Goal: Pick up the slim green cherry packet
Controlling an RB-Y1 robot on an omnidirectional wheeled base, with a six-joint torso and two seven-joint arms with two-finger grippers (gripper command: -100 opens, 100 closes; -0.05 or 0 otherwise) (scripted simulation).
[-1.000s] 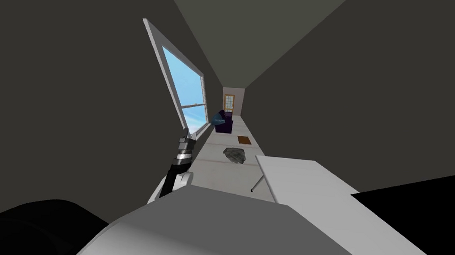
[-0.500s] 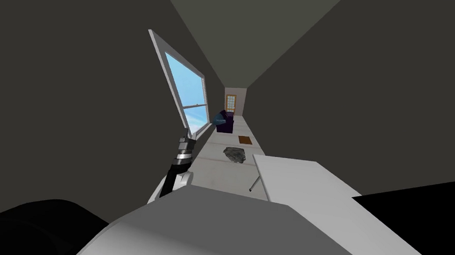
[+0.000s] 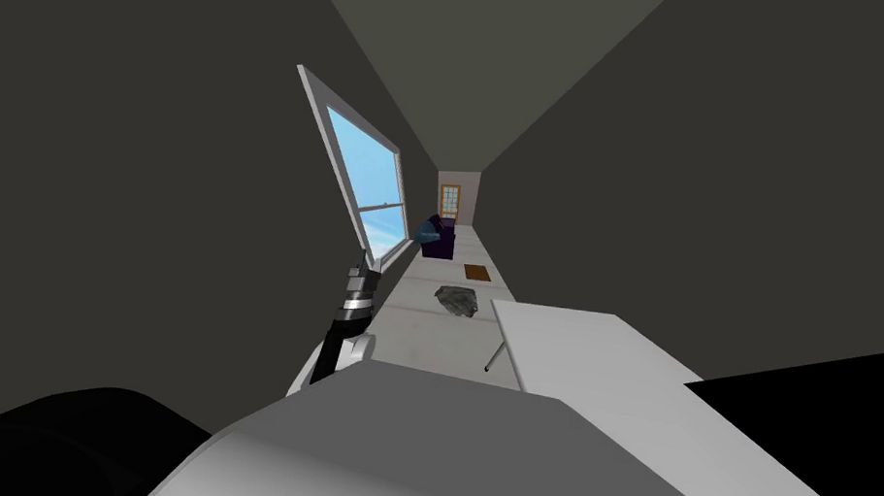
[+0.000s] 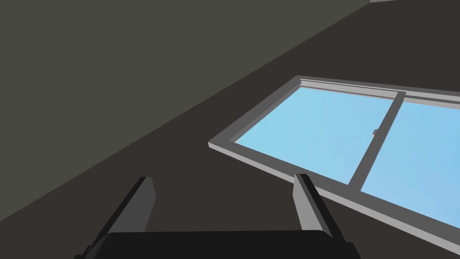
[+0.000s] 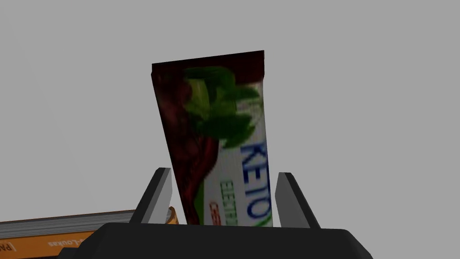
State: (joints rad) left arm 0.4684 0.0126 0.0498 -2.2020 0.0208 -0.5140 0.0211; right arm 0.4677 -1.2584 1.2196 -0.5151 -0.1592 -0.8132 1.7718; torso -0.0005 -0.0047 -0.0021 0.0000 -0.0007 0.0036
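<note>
The slim cherry packet (image 5: 215, 135), dark red and white with green leaves and blue lettering, lies on a flat grey surface (image 5: 359, 112). It runs lengthwise between the fingers of my right gripper (image 5: 223, 173). Those fingers stand closer together than when open and leave narrow gaps along the packet's long sides. My left gripper (image 4: 223, 178) is open and holds nothing. In the head view the left gripper (image 3: 363, 259) is raised beside the window, left of my chest.
An orange book (image 5: 45, 234) lies flat on the same surface, close beside the right gripper's body. A white table (image 3: 597, 368) stretches along my right side. A black area lies beyond the table's far right edge. Down the long room are a dark rug (image 3: 456, 300) and a sofa (image 3: 436, 238).
The whole head view has shifted slightly, the window sliding a little to the right, so my head or torso has moved. The left arm holds its pose.
</note>
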